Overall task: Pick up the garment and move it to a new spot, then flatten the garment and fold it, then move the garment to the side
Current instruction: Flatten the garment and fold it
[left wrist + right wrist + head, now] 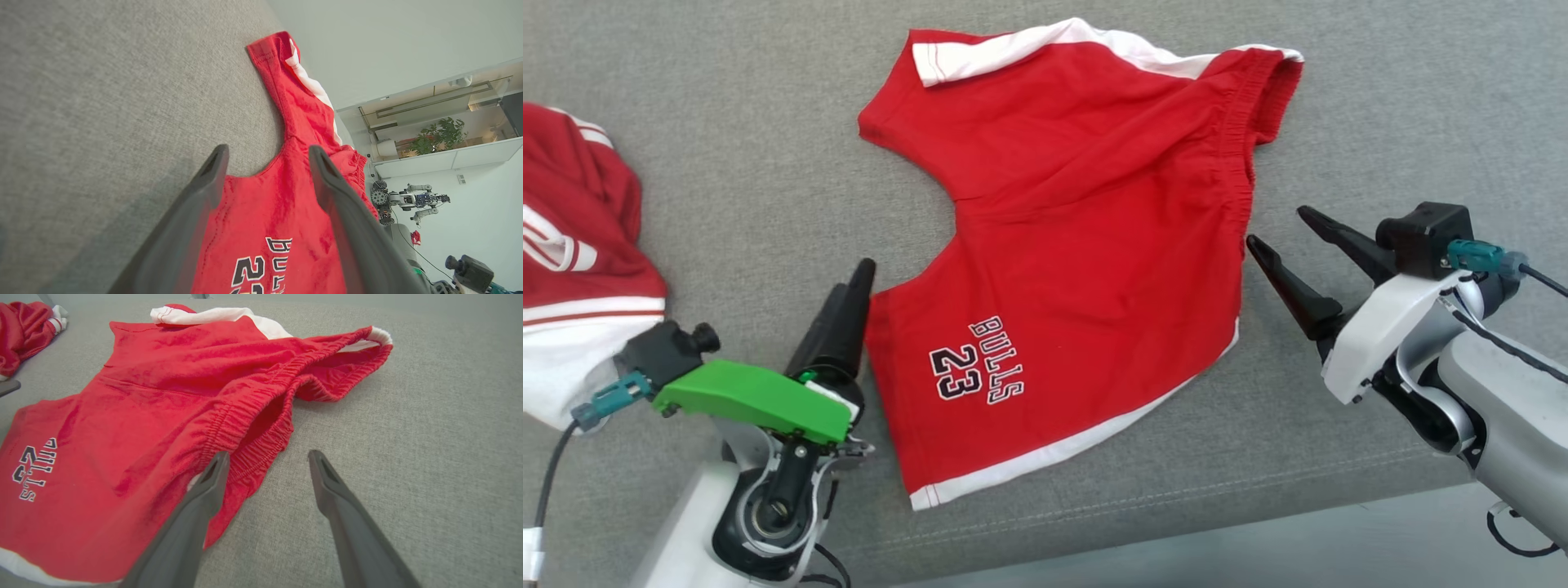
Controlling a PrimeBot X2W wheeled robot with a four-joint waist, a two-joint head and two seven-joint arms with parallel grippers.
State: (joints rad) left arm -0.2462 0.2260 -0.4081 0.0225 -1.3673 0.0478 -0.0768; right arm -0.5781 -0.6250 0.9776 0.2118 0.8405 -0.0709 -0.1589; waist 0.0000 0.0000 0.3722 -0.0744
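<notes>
1. Shorts lie spread mid grey surface, mostly flat, looks ready for folding.
2. My left fingers: wide apart, empty, at leg hem.
3. My right fingers: wide apart, empty, at waistband, probably to pinch opposite ends.

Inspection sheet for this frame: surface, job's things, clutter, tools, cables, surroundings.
Surface: grey fabric surface, nothing spilled on it.
Job's things: red shorts spread out, print facing up, waistband gaping on the robot's right.
Clutter: second garment, red and white, bunched at the left edge.
Tools: left tool open over a leg hem; right tool open beside the waistband; neither holds anything.
Cables: left wrist cable, right wrist cable, both black.
Surroundings: another robot, potted plant.
</notes>
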